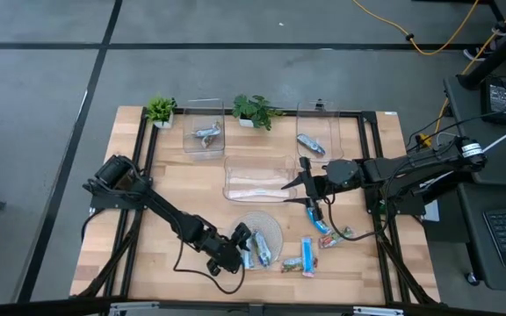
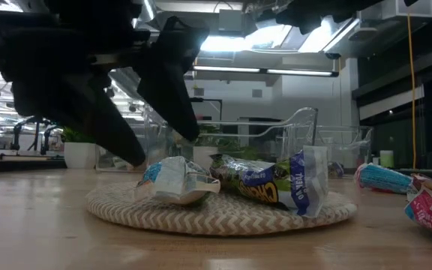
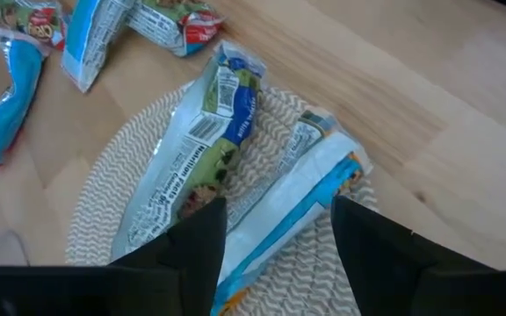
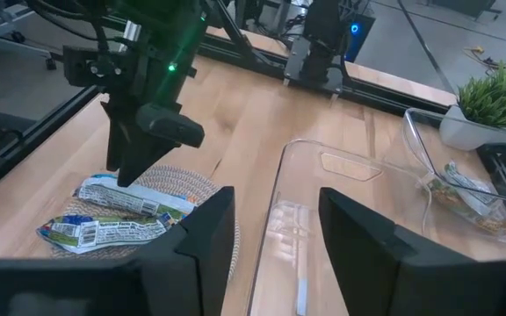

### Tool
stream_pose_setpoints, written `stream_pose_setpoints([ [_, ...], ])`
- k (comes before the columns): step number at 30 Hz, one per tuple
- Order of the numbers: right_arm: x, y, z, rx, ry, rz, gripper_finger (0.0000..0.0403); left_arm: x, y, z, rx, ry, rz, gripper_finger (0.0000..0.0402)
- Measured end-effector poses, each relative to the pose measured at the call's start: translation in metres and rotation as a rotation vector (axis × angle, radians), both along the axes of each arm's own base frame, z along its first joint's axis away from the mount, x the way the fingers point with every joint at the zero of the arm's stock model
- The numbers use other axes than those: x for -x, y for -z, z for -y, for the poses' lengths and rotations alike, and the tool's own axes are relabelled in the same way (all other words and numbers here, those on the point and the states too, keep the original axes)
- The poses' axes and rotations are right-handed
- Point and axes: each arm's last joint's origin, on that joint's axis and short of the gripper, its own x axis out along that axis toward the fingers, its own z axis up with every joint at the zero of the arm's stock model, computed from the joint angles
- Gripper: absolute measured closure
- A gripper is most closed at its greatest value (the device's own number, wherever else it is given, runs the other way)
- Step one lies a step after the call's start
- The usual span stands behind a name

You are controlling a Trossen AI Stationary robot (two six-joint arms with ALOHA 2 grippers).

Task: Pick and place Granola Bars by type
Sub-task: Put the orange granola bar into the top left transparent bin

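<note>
Left end effector (image 1: 240,239), fingers half open, hovers at nine o'clock over the round woven mat (image 1: 275,230) bearing two foil-wrapped granola bars (image 1: 263,253). Right end effector (image 1: 304,180), fingers parted and empty, hangs above the clear oblong plastic bin (image 1: 255,178) at twelve o'clock.

On round woven mat (image 1: 269,230), near table front edge: two granola bars (image 1: 261,249) side by side. Right of mat, on bare table (image 1: 183,189): more bars (image 1: 307,254). Behind mat: middle bin (image 1: 255,178). Farther back: left bin (image 1: 205,129) and right bin (image 1: 316,132), two bars inside the left, one inside the right, plants (image 1: 255,110) beside.
</note>
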Motion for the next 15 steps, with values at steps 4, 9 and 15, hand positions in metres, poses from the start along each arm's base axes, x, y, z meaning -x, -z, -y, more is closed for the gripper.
stream_pose_setpoints([
  [4, 0.0000, 0.0000, 0.0000, 0.000, 0.000, 0.000, 0.0234, -0.0002, 0.0002, -0.0007, -0.001, -0.002, -0.002, 0.0207],
  [9, 0.0000, 0.0000, 0.0000, 0.000, 0.000, 0.000, 0.0234, -0.0001, 0.0016, -0.0039, 0.000, -0.018, -0.024, 0.0214],
  [15, 0.0000, 0.0000, 0.0000, 0.000, 0.000, 0.000, 0.0234, -0.0004, 0.0017, -0.0046, 0.000, -0.020, -0.025, 0.0222],
])
